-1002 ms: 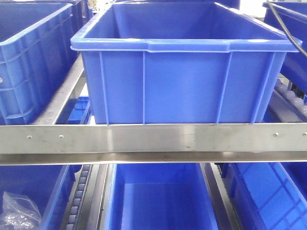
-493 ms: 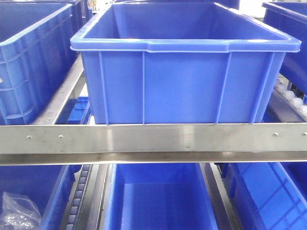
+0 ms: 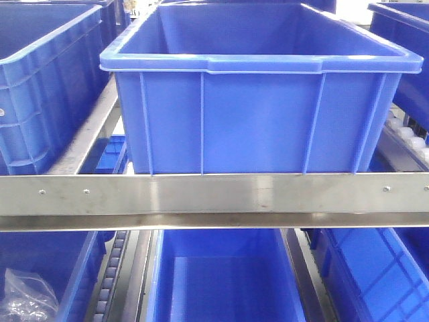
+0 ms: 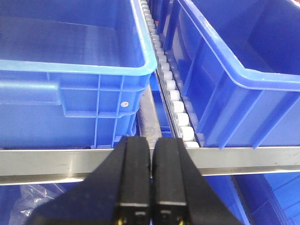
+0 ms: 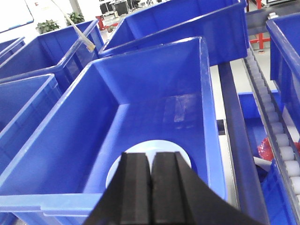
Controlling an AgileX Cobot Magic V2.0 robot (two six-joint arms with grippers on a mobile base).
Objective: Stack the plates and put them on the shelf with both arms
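Note:
In the right wrist view a pale bluish-white round plate (image 5: 161,145) lies flat on the floor of a blue bin (image 5: 75,131). I cannot tell whether it is a single plate or a stack, because my fingers hide its near part. My right gripper (image 5: 151,157) hovers above the bin's near rim, shut with nothing between its fingers. My left gripper (image 4: 151,140) is also shut and empty. It sits in front of the steel shelf rail (image 4: 56,161), at the gap between two blue bins. Neither arm shows in the front view.
The front view shows a large blue bin (image 3: 255,121) on the upper shelf behind a steel rail (image 3: 214,194), with more blue bins beside and below it. A white roller track (image 4: 176,101) runs between bins. A clear plastic bag (image 3: 23,295) lies in the lower left bin.
A black cable that crossed the front view's top right corner earlier has gone out of the frame. The bins and rail have not moved.

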